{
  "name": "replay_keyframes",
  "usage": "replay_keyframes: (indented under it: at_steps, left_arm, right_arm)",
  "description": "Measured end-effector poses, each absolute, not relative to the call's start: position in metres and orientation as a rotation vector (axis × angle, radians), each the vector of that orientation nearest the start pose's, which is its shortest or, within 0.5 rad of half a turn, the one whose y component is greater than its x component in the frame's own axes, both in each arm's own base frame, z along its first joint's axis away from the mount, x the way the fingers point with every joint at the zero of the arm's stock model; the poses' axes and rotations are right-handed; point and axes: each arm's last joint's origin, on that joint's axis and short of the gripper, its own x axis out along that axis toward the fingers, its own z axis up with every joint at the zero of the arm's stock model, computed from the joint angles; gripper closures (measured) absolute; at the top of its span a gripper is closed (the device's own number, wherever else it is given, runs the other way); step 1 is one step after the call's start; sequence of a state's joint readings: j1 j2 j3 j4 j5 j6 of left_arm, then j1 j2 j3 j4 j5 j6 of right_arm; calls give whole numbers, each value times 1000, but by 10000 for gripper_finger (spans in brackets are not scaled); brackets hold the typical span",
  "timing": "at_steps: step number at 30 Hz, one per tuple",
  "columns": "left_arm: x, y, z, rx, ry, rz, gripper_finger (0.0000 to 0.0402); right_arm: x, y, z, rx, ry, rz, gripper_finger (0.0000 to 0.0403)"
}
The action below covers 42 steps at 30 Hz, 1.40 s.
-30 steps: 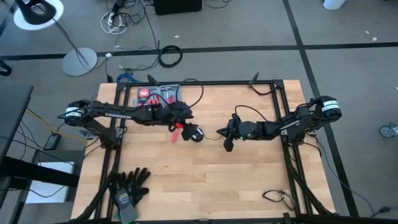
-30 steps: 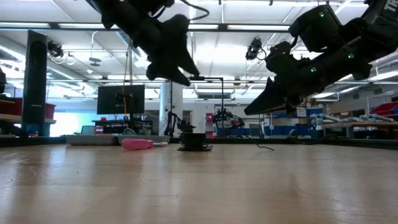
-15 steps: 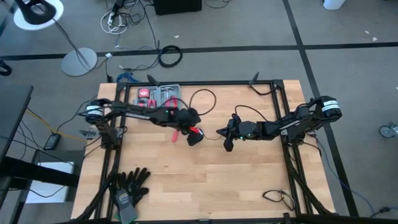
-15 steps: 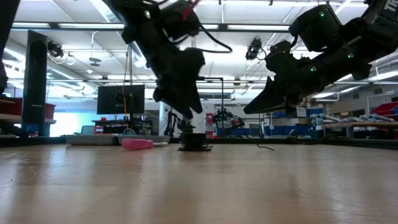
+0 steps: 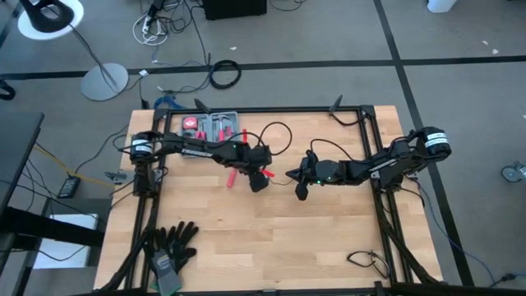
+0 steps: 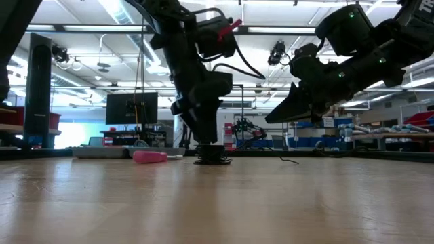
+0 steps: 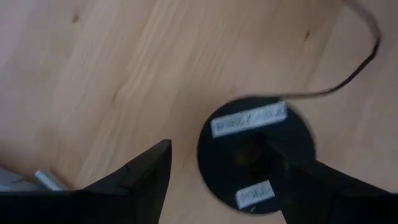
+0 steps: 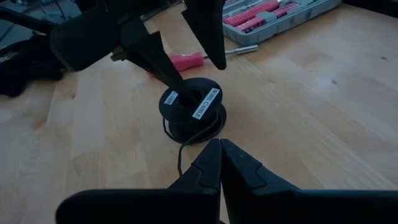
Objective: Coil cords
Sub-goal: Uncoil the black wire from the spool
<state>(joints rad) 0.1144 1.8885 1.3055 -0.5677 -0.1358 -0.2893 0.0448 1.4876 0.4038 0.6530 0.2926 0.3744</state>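
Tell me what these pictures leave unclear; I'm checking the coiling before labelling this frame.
- Cord: thin, but can be followed from beside the left gripper to the right gripper's fingertips in the high view; the right wrist view loses it behind that gripper's shut fingers, so a grip cannot be confirmed.
- Spool labels: blurred in the left wrist view.
- Left gripper: its open fingers hide part of the spool's top.
- Tool case: cut off by the picture's edge in the right wrist view.

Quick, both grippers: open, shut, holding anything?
Left gripper: jaws open, straddling the black spool, not gripping it.
Right gripper: jaws shut, nothing visibly held.
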Motion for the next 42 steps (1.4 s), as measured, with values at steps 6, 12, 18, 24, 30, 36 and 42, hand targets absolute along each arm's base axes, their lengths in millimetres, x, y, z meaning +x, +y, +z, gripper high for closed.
replay_keyframes:
  at_steps: [6, 12, 18, 24, 30, 36, 42]
  left_arm:
    - [374, 52, 181, -245, 1126, 408, 145]
    - [373, 51, 176, -239, 1163, 409, 145]
    - [373, 51, 173, -237, 1181, 410, 145]
    - [373, 51, 173, -235, 1178, 409, 145]
    - [373, 51, 173, -235, 1177, 409, 145]
    - [373, 51, 173, -235, 1174, 408, 145]
    - [373, 51, 173, -235, 1174, 408, 145]
  right_arm:
    - [253, 3, 138, 291, 374, -319, 398]
    - [253, 3, 139, 258, 377, -313, 397]
    - [253, 3, 139, 266, 371, -313, 399]
    - [253, 3, 139, 268, 365, -313, 396]
    - [258, 4, 144, 269, 369, -272, 376]
    - [278, 7, 161, 152, 486, -211, 331]
    - [291, 6, 180, 74, 682, -181, 288]
